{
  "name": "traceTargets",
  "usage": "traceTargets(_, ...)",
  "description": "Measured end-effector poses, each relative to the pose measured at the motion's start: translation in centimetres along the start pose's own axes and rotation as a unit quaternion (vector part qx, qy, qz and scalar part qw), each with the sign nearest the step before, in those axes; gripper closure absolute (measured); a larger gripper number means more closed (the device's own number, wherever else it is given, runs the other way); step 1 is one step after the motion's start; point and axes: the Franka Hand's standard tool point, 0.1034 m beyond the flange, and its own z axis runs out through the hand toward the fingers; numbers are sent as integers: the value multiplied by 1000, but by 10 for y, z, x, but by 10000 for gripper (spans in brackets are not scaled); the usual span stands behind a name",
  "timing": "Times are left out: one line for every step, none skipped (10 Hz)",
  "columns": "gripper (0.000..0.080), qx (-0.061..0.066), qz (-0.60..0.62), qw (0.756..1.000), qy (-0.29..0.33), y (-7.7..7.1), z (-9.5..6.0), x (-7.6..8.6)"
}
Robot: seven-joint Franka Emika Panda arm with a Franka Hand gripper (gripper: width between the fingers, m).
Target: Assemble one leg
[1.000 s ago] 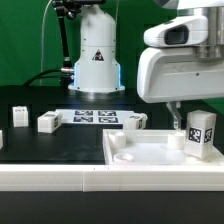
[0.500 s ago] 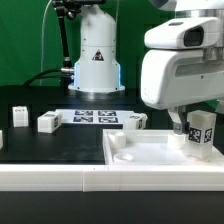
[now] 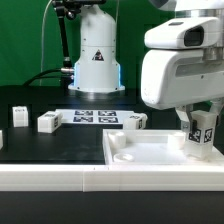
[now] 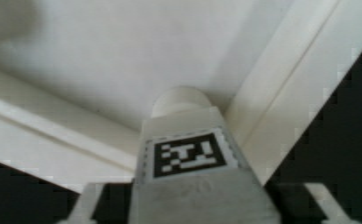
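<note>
My gripper is low over the near right corner of the large flat white panel in the exterior view. It is closing on a leg, a chunky white block with marker tags, which stands slightly tilted in that corner. In the wrist view the leg fills the space between my fingers, its tag facing the camera, with the panel's raised rim behind it. Whether the leg's lower end touches the panel is hidden.
Four more legs lie on the black table: one at the exterior view's left edge, two beside it, one near the panel's back edge. The marker board lies in front of the arm's base.
My gripper has moved slightly around the leg. The leg still sits at about the same height and tilted.
</note>
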Motion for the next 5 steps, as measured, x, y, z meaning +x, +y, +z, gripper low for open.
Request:
traceTargets(508,0,7,1000,0,0,0,0)
traceTargets(508,0,9,1000,0,0,0,0)
traceTargets(508,2,37,999,1,0,0,0)
traceTargets(508,7,93,996,3,1,0,0)
traceTargets(508,13,136,991,6,1,1,0)
